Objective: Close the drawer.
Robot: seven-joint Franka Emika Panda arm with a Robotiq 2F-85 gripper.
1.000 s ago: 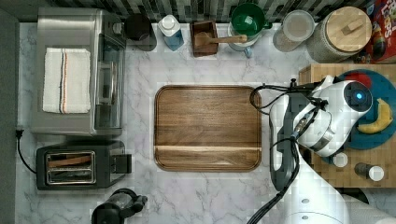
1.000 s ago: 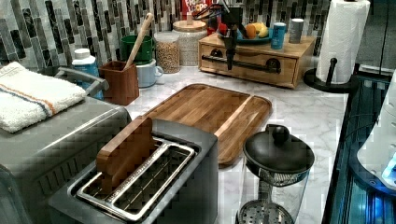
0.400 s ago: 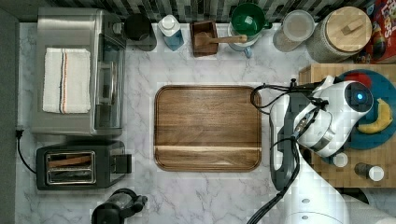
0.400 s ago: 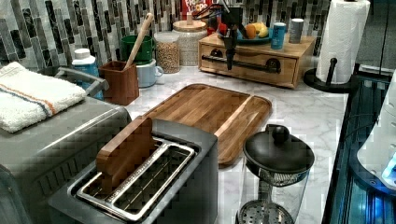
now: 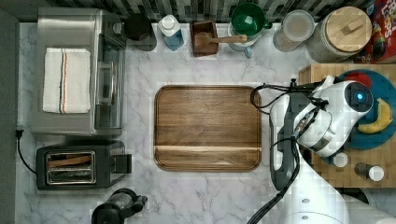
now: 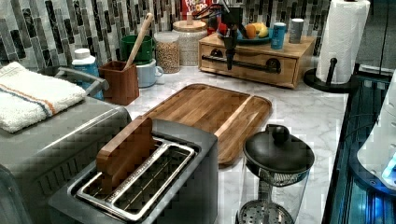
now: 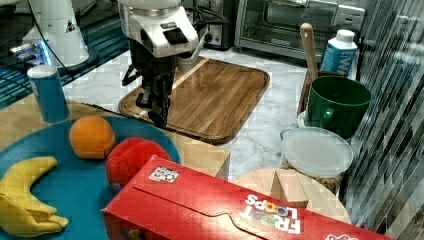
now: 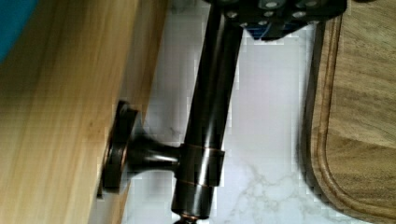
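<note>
1. Gripper sits at the handle — jaws look shut just in front of it, not certain.
2. Drawer front right behind the jaws, looks nearly shut — you likely just push in.

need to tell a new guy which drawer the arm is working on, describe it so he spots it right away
In the left view, look past the brown wooden tray to the pale butcher-block box carrying the blue fruit plate. The drawer is its front panel, the one crossed by a long dark bar handle, with the gripper at it.
</note>
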